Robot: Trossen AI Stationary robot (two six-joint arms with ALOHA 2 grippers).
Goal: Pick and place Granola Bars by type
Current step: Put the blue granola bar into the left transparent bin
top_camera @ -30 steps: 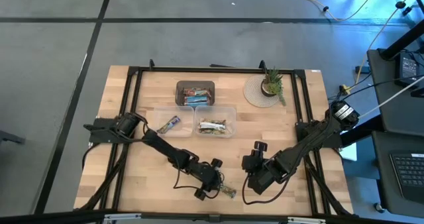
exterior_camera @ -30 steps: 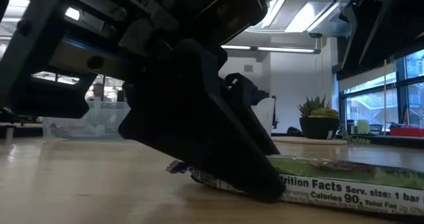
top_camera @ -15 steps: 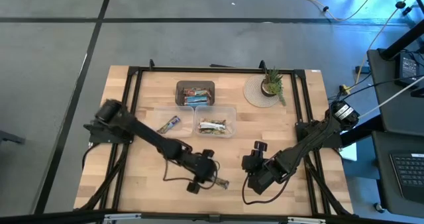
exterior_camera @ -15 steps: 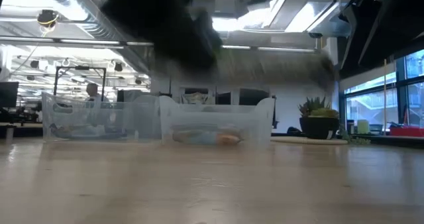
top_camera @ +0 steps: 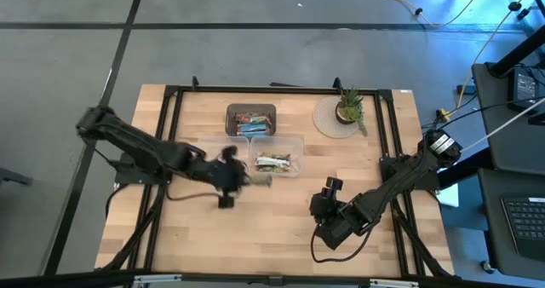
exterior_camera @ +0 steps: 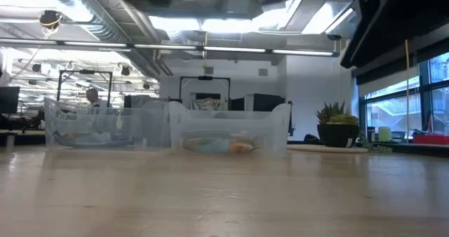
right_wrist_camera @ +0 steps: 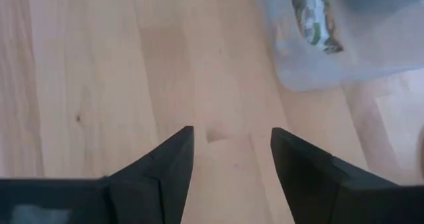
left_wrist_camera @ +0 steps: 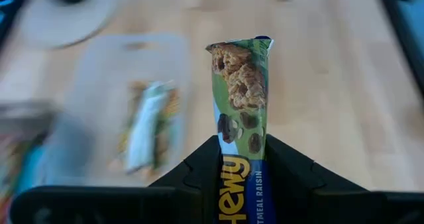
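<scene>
My left gripper hangs above the table just near-side of the two clear tubs, shut on a green granola bar that sticks out toward the table's right. In the left wrist view the green bar stands out past the gripper. The right clear tub holds green-tan bars. The brown tray behind it holds several bars. My right gripper waits open over bare wood right of centre, its gripper holding nothing. My left gripper pinches the green bar between its two fingers, which sit on the bar's two long edges at the end nearer the wrist. The fingers lie along the bar. Most of the bar juts out forward beyond them, lifted clear of the table.
A left clear tub stands beside the right tub. A potted plant on a round mat sits at the far right. A black frame borders the table. Bare wood lies along the near side.
My left gripper has risen from the table's near edge and swung toward the far left, up to the tubs, carrying the green bar. The bar lay flat on the wood a second ago and is now lifted clear.
</scene>
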